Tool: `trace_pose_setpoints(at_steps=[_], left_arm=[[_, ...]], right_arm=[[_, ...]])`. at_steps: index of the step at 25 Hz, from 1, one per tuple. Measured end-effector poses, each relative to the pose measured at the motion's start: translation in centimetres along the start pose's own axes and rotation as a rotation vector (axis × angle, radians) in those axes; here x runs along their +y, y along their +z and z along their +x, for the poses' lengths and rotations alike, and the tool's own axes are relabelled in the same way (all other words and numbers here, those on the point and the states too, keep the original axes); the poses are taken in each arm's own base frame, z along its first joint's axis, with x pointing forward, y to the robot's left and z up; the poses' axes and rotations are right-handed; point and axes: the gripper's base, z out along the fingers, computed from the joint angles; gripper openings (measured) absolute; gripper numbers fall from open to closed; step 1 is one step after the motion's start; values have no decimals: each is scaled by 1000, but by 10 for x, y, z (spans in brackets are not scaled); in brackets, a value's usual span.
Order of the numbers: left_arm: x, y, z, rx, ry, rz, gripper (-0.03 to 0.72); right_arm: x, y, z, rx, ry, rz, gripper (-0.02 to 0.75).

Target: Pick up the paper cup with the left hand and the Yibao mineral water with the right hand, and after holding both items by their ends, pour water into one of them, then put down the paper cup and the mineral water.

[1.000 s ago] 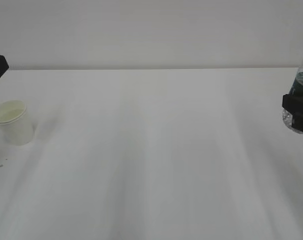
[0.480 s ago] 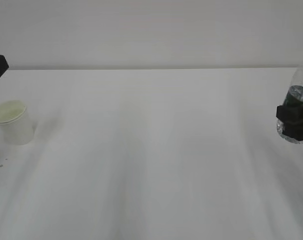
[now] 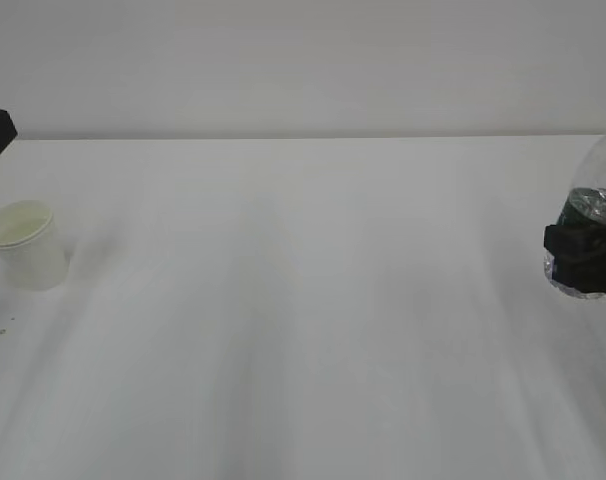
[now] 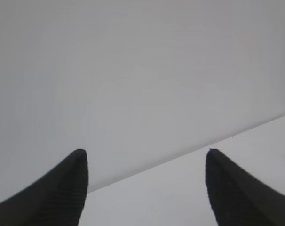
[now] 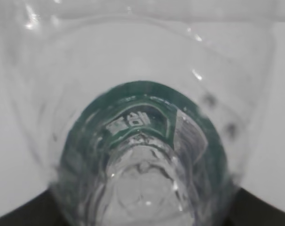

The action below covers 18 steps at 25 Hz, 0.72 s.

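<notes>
The white surface (image 3: 303,320) carries only the paper cup (image 3: 25,245), standing upright at far left. At the right edge the Yibao mineral water (image 3: 595,215) has slid leftward and dropped slightly over the last second, clamped low on its body in the right hand (image 3: 583,262), probably being set down. The left hand (image 4: 145,188) hangs with jaws wide and empty, well clear of the cup.

The cup (image 3: 25,243) stands on the table (image 3: 303,330) at the far left, well apart from the bottle (image 3: 595,230) held off the table by the right gripper (image 3: 585,260) at the far right.
</notes>
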Motion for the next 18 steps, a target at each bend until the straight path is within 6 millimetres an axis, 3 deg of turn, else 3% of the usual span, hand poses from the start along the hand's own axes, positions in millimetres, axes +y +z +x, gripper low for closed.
trace_pose_setpoints(at_steps=[18], left_arm=[[0, 0, 0, 0, -2, 0, 562]], right_arm=[[-2, 31, 31, -12, 55, -16, 382]])
